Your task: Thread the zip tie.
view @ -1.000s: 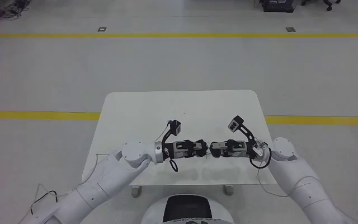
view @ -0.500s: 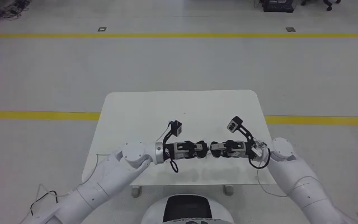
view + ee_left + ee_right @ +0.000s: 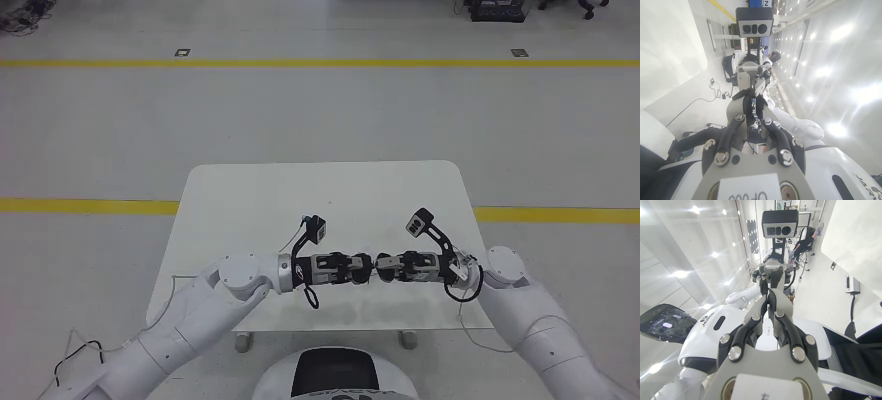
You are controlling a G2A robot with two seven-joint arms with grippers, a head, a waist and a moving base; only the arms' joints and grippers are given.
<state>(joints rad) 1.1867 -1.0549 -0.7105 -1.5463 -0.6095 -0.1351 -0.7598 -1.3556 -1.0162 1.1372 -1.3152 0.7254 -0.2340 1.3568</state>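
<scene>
right gripper (image 3: 768, 297): jaws drawn together at the tips, with no gap visible there. what they pinched could not be told.

left gripper (image 3: 366, 266): set nose to nose with the right gripper, the two sets of jaws meeting tip to tip. whether the left jaws were pressed together or spread could not be told.

zip tie: too thin to be separated from the black tips where the jaws met. its exact place could not be told.

behind the jaws on either side, the left wrist camera (image 3: 314, 228) and the right wrist camera (image 3: 420, 219) each stood up on a black stalk.

beneath the jaws lay the near part of a white counter (image 3: 250, 200) with rounded corners.

beyond the counter, well away from the jaws, a grey floor (image 3: 320, 120) carried yellow lines (image 3: 320, 63).
</scene>
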